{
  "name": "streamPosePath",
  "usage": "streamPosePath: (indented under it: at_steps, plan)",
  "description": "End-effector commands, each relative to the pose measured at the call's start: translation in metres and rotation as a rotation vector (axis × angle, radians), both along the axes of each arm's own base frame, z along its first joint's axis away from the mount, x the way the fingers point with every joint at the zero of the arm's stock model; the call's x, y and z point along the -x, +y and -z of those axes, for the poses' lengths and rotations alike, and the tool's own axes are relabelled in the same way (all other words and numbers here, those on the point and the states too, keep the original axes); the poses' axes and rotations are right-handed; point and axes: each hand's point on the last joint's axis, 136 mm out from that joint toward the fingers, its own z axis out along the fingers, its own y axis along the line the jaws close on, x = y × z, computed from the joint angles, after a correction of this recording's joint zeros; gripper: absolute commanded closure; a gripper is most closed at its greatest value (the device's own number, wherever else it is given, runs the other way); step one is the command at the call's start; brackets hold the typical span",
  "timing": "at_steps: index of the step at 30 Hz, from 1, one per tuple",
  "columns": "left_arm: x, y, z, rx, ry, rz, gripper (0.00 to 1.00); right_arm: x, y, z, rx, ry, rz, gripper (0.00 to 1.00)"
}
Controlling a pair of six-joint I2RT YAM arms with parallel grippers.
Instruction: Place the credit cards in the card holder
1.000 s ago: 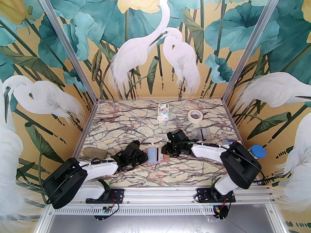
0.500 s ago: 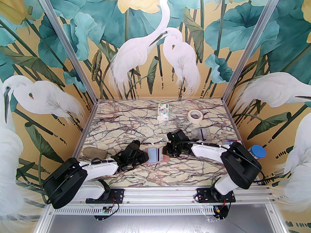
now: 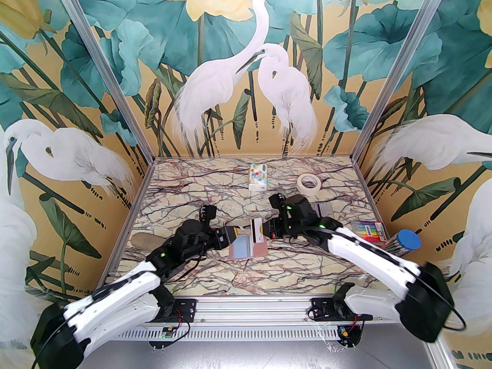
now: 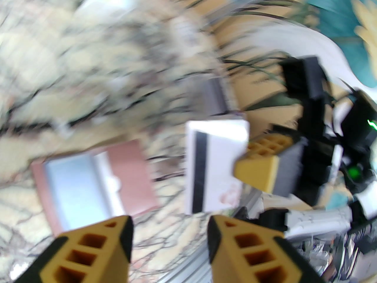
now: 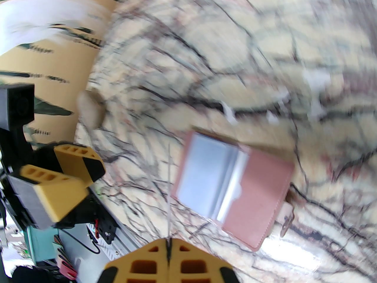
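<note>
Right jaws: pinching striped card (image 3: 256, 230), just above far edge of open card holder (image 3: 258, 250) on counter (image 3: 215, 279); left jaws: half open, beside its left edge. Left wrist: card (image 4: 218, 158) upright, right of card holder (image 4: 129, 175). Right wrist: card (image 5: 169, 193) edge-on, card holder (image 5: 259, 193) ahead and right.

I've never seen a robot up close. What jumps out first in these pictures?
The huge painted white herons on the walls grab the eye first. Then, mid-table, the right gripper pinches a white, dark-striped credit card near the open pink card holder, with the left gripper open close by.
</note>
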Motion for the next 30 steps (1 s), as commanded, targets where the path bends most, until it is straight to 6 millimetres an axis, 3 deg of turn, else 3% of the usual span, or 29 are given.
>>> streamPosePath:
  at_steps: [1, 4, 12, 22, 30]
  plan:
    - [0.021, -0.006, -0.041, 0.036, -0.173, 0.143, 0.40, 0.012, -0.001, -0.034, -0.071, -0.173, -0.093, 1.00]
    - [0.033, -0.005, -0.066, 0.053, -0.281, 0.196, 0.30, 0.026, -0.001, -0.053, -0.113, -0.244, -0.163, 1.00]
    - [0.060, -0.020, -0.095, 0.073, -0.339, 0.398, 0.27, 0.058, 0.005, -0.096, -0.266, -0.328, -0.328, 1.00]
    - [0.063, -0.034, -0.095, 0.121, -0.308, 0.476, 0.37, 0.069, 0.008, -0.118, -0.375, -0.331, -0.369, 1.00]
    - [0.066, -0.041, -0.102, 0.203, -0.305, 0.511, 0.56, 0.064, 0.015, -0.113, -0.401, -0.277, -0.363, 1.00]
